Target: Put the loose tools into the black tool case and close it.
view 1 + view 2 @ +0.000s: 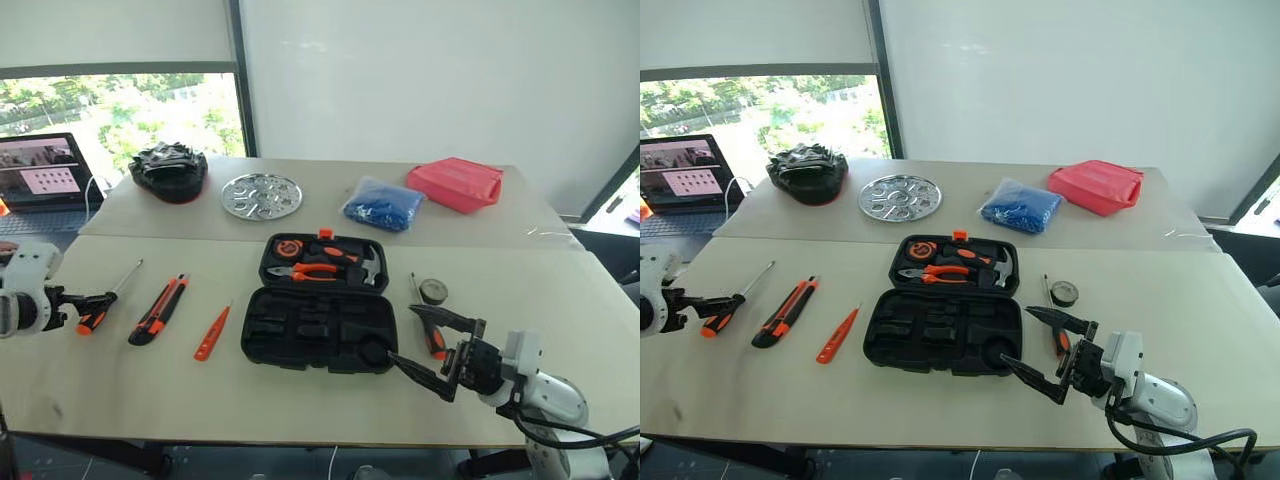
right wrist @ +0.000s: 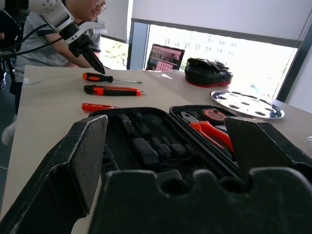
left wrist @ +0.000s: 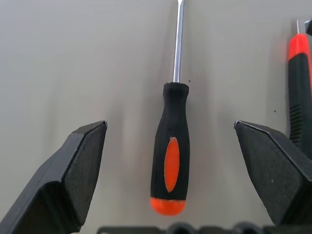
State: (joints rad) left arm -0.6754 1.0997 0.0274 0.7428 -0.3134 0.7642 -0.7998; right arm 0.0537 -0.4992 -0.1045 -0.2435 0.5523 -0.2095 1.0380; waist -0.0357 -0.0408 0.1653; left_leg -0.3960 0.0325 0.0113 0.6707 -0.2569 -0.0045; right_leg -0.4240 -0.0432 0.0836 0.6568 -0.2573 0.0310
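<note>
Lying left of the open black tool case (image 1: 318,318), screwdriver (image 1: 107,299) points shaft away and rightward, handle toward left gripper (image 3: 170,161), jaws spread astride it; right gripper (image 1: 437,352) also released, near case

Pale counter (image 1: 300,400), two sections butted together. Near section: open black tool case (image 1: 320,300) at centre. To its left, in a row: tester screwdriver (image 1: 212,332), utility knife (image 1: 158,310), screwdriver (image 1: 108,298). To its right: second screwdriver (image 1: 428,320), tape roll (image 1: 433,291). Far section: dark bowl-like object (image 1: 168,170), round metal tray (image 1: 261,195), blue bag (image 1: 384,204), red box (image 1: 455,184), laptop (image 1: 40,180).
</note>
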